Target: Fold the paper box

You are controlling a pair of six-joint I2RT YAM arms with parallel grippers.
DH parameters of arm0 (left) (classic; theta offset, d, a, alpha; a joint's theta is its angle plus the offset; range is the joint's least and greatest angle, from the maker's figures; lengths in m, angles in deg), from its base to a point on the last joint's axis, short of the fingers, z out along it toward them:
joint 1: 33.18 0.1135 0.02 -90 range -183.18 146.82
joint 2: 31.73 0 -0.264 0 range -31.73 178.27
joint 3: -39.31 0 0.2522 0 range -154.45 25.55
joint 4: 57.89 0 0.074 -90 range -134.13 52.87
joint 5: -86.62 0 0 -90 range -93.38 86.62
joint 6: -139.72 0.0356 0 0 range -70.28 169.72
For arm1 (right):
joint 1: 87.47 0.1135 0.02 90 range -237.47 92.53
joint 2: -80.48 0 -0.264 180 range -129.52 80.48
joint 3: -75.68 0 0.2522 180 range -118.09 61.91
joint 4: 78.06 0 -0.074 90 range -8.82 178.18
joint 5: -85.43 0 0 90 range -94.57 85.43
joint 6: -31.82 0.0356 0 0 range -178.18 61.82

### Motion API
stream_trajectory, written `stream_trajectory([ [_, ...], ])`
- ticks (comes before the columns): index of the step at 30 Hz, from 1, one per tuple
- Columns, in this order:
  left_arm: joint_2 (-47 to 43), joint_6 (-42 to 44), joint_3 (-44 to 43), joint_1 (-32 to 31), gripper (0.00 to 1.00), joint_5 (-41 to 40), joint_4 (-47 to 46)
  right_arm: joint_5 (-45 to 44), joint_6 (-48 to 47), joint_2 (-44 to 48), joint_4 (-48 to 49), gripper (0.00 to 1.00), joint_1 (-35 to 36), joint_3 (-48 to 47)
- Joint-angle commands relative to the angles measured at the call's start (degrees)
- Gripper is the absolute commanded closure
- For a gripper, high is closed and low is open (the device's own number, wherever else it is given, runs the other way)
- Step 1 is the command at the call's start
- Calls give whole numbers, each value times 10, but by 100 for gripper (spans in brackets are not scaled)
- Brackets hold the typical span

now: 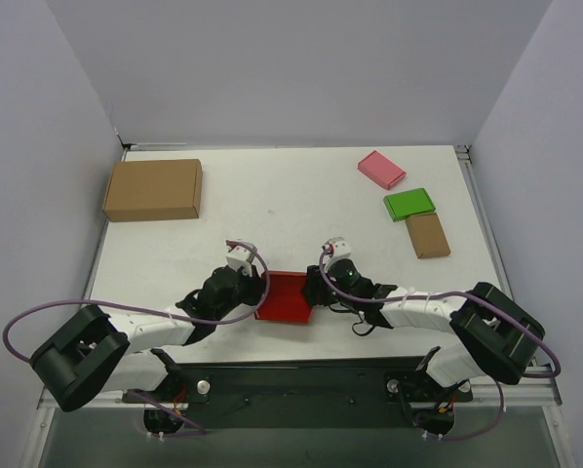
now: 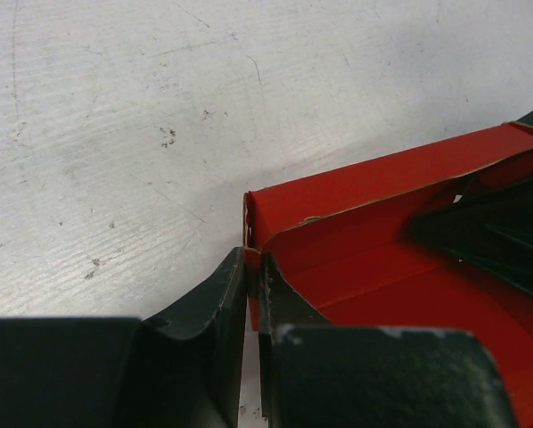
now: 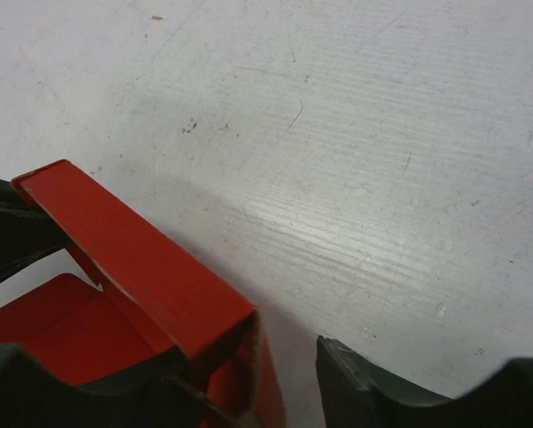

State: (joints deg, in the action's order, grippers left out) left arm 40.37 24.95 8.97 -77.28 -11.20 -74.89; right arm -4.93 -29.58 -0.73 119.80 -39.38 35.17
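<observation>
Surface: scuffed white table (image 1: 291, 210), pale walls around it.
Far left: large brown carton (image 1: 153, 189), lying flat.
Left gripper (image 2: 252, 276): pinched together on the left wall of the paper box (image 1: 284, 296).
Box: red, open-topped, at the near edge between both grippers.
Right gripper (image 3: 266, 383): jaws apart, straddling the box's right wall, outer finger clear of it.
Far right: pink box (image 1: 381, 169), green box (image 1: 409, 204), small brown box (image 1: 427, 235).

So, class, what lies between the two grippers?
The red paper box, with the left gripper at its left wall and the right gripper at its right wall; the top view shows it.
</observation>
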Motion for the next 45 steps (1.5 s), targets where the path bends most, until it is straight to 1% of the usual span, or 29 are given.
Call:
stream_trajectory([
  [1, -14, -24, -7, -6, 100, -43, 50, -26, 3, 38, -21, 41, 8, 18],
  [3, -24, -19, 5, -6, 100, -48, 35, -38, 6, 59, -52, 37, 17, 19],
  [4, -28, -15, 8, -6, 100, -52, 33, -46, 8, 83, -66, 36, 21, 18],
  [6, -41, -10, 13, -6, 100, -62, 36, -83, 15, 114, -110, 36, 38, 19],
  [8, -50, -1, 11, -6, 100, -81, 44, -118, 31, 164, -144, 36, 58, 19],
  [9, -56, 3, 10, -9, 100, -88, 52, -136, 37, 182, -179, 36, 66, 17],
  [10, -60, 9, 8, -9, 100, -97, 57, -175, 45, 214, -194, 36, 76, 13],
  [12, -63, 15, 3, -13, 100, -114, 69, -211, 45, 249, -225, 37, 112, 6],
  [14, -61, 18, 1, -13, 100, -129, 74, -217, 38, 254, -238, 38, 126, -15],
  [16, -58, 19, -2, -16, 100, -137, 79, -207, 38, 237, -241, 43, 140, -34],
  [17, -58, 19, -2, -17, 100, -141, 79, -186, 43, 228, -235, 45, 145, -51],
  [18, -56, 19, -2, -18, 100, -147, 79, -173, 44, 202, -228, 49, 148, -61],
  [20, -55, 18, -3, -19, 100, -150, 80, -135, 39, 170, -204, 52, 151, -86],
  [21, -55, 18, -3, -20, 100, -153, 82, -126, 37, 138, -196, 56, 153, -93],
  [24, -58, 19, -6, -23, 100, -157, 87, -86, 25, 86, -160, 61, 156, -112],
  [26, -59, 19, -6, -26, 100, -163, 90, -61, 16, 61, -148, 61, 157, -123],
  [27, -60, 19, -6, -25, 100, -164, 91, -45, 10, 35, -153, 61, 157, -137],
  [31, -60, 10, -7, -25, 100, -168, 95, -10, 4, -13, -184, 65, 157, -159],
  [38, -34, -9, -21, -23, 100, -170, 105, -15, 9, -46, -262, 73, 158, -163],
  [45, -39, -16, -21, -18, 100, -171, 107, -21, 30, -105, -308, 76, 155, -186],
])
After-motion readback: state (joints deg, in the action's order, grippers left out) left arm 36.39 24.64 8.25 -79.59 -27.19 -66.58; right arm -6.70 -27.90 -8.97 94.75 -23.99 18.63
